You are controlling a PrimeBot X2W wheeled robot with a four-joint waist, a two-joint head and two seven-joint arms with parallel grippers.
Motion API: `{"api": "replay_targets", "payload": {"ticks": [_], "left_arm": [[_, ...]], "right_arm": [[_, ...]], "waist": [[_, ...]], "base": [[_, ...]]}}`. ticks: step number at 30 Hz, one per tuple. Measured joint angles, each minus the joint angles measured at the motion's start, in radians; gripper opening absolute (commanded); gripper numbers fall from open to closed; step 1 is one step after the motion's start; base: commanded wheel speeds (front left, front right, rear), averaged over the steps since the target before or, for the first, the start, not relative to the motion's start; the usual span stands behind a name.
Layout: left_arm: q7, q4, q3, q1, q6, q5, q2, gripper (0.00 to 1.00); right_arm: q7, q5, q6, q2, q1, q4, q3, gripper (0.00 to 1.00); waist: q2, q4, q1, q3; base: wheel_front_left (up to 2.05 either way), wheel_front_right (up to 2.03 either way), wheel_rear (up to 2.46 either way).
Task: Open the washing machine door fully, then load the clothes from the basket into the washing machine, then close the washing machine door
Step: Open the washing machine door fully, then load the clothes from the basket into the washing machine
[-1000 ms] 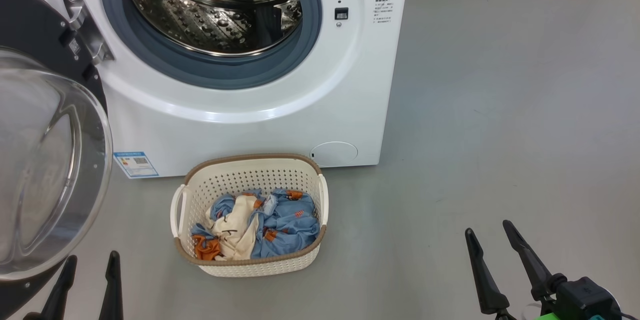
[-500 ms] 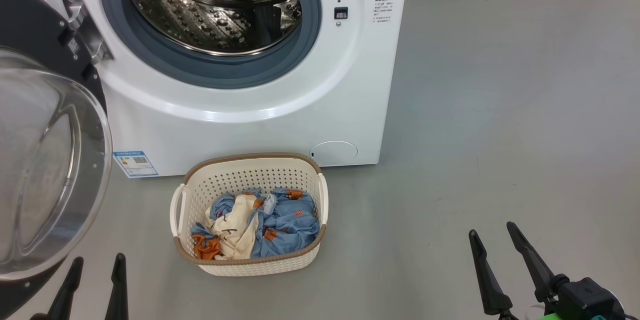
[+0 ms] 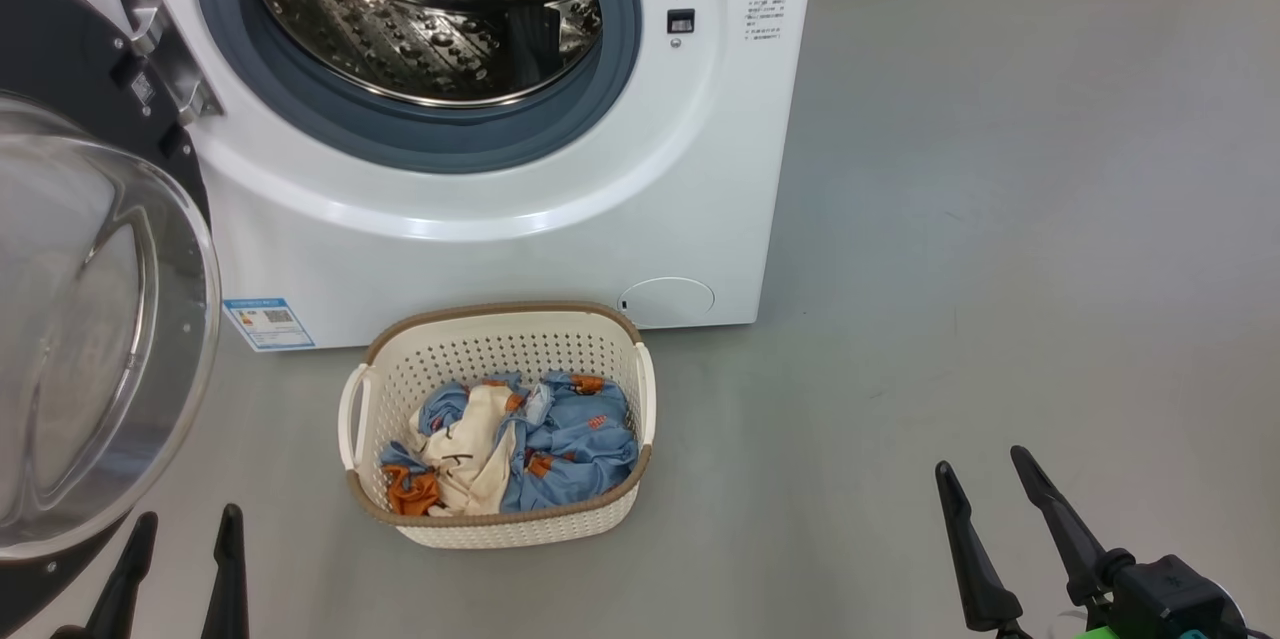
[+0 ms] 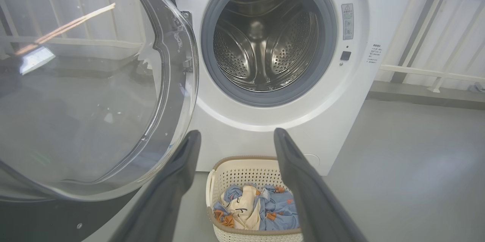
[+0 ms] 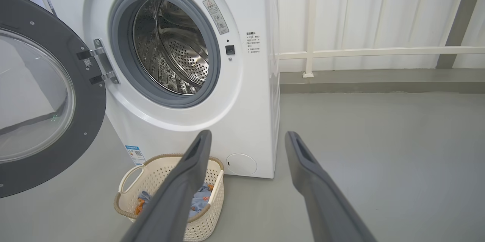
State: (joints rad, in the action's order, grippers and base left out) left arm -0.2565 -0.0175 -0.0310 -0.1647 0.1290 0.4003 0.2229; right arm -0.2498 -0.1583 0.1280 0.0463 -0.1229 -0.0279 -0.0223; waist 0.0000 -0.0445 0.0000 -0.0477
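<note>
Over the last second almost nothing moves on my end. The whole head view slides a touch up and to the left, which I put down to the camera, not the things, and both arms drift only slightly low in that view. The left gripper (image 3: 190,514) hangs with its fingers spread and empty just beside the lower edge of the washing machine door (image 3: 90,319). The right gripper (image 3: 978,459) is spread and empty too, over bare floor (image 3: 1000,219) well apart from the basket (image 3: 500,311). To me that reads as a pause between steps: the door stands swung wide on its left hinge, so I judge the opening done and the loading not yet begun. The washing machine (image 3: 500,239) shows its drum (image 3: 420,9) as bare steel, with no fabric in the part I can see. The basket sits on the floor just in front of the machine, below the opening, and the clothes (image 3: 520,449) all lie in it: blue fabric (image 3: 580,434) on the right, a cream piece (image 3: 465,449) in the middle and an orange-brown piece (image 3: 410,491) at the near left corner. The first reach should go to that heap.
</note>
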Motion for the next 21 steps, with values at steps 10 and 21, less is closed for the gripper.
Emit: {"api": "replay_targets", "payload": {"ticks": [10, 21], "left_arm": [[0.000, 0.000, -0.001, 0.000, 0.000, 0.000, 0.000, 1.00], [0.000, 0.004, -0.018, 0.001, 0.000, 0.002, 0.002, 1.00]], "right_arm": [[0.000, 0.000, 0.000, 0.000, 0.000, 0.007, -0.005, 1.00], [0.000, 0.000, 0.000, -0.001, 0.000, 0.007, -0.015, 1.00]], "waist": [[0.0000, -0.001, 0.0000, -0.004], [0.0000, 0.001, 0.0000, -0.018]], "base": [[0.06, -0.05, -0.01], [1.25, -1.01, -0.24]]}}
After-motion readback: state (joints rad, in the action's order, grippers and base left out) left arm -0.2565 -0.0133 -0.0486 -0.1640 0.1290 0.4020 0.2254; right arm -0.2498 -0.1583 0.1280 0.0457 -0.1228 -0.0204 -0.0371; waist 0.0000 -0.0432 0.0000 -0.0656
